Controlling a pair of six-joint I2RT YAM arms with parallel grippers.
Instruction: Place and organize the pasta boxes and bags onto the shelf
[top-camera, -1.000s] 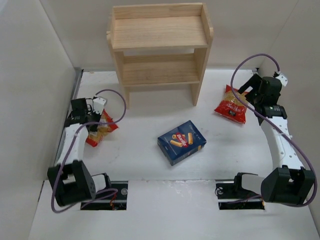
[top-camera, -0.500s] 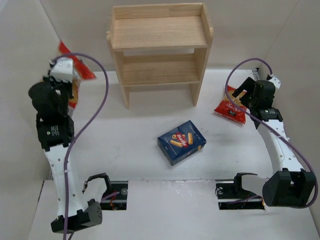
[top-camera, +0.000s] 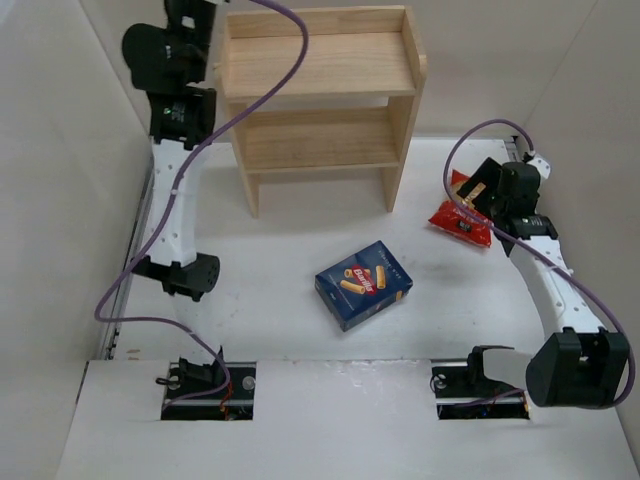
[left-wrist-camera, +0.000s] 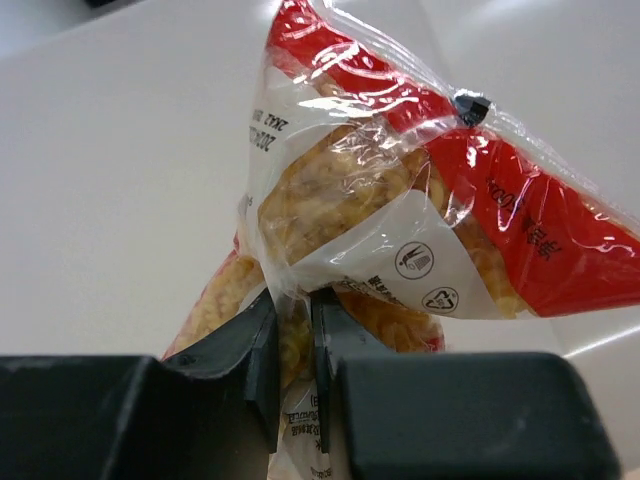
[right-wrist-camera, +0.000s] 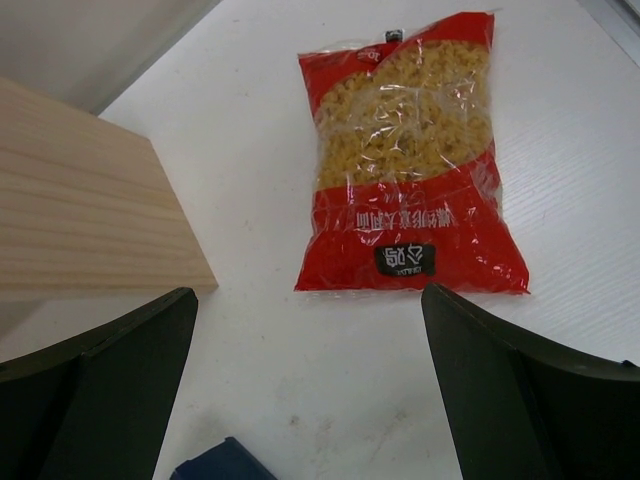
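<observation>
Clamped on one bag (left-wrist-camera: 400, 200), the left hand (left-wrist-camera: 290, 330) is up beside the shelf (top-camera: 320, 65) and must next swing it in over the top, while the right hand (right-wrist-camera: 308, 300) hovers spread above the other bag (right-wrist-camera: 410, 160) on the surface (top-camera: 280, 250)

We see a light unfinished wooden two-tier shelf (top-camera: 320, 65) standing at the far side of the white table (top-camera: 270, 250), its open front facing the arms. The left arm (top-camera: 175, 190) reaches steeply upward, with its black wrist beside the shelf's top left corner. Its end is cut off by the upper edge, but we can tell it grips a plastic bag of pasta. A dark blue rectangular cardboard box (top-camera: 363, 285) with a red logo lies flat near the table's middle, turned askew and well apart from the shelf. On the right, a red plastic bag (top-camera: 458, 218) lies flat near the shelf's right side panel, partly hidden under the black wrist of the right arm (top-camera: 548, 275).
</observation>
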